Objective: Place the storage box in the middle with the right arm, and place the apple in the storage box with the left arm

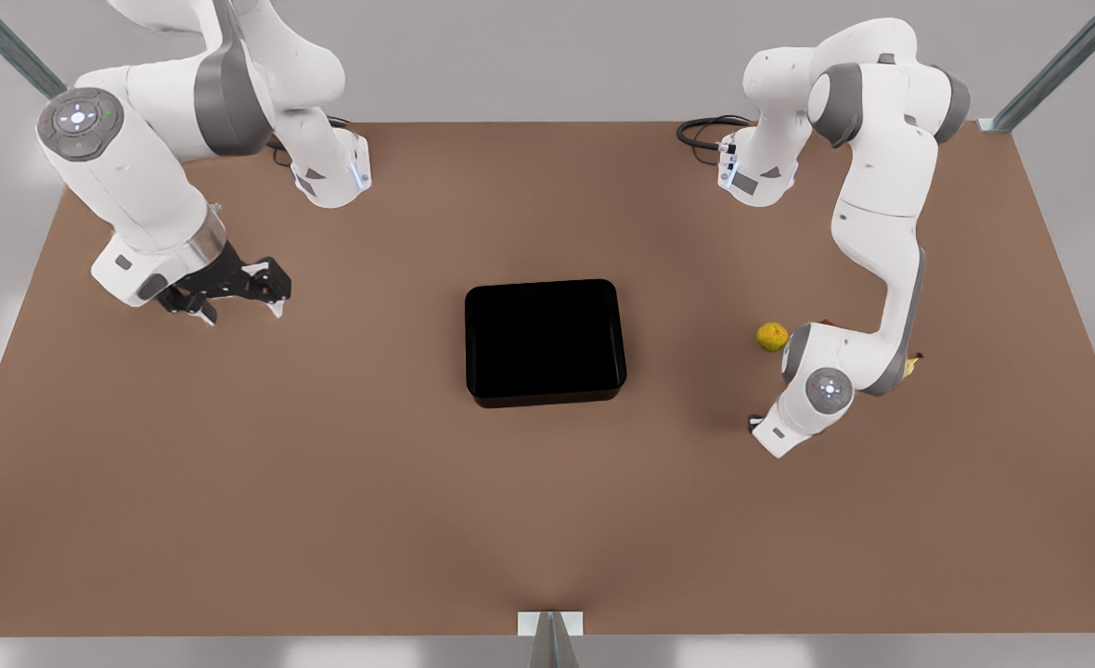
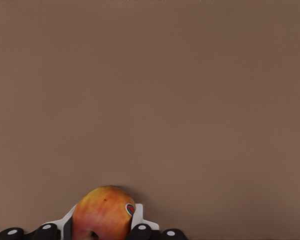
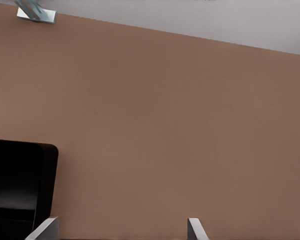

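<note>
Storage box (image 1: 545, 343) sits mid-table, long axis running across the front view.

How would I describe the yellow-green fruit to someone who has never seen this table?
On the brown table, look to the front view's right of the black storage box, beside the low left arm. The small round yellow-green fruit lies there free; the apple is reddish-orange, between the left hand's fingers.

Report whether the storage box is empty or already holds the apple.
Empty. The storage box in the front view shows a bare black interior, while the apple sits between the left gripper jaws over the bare table.
</note>
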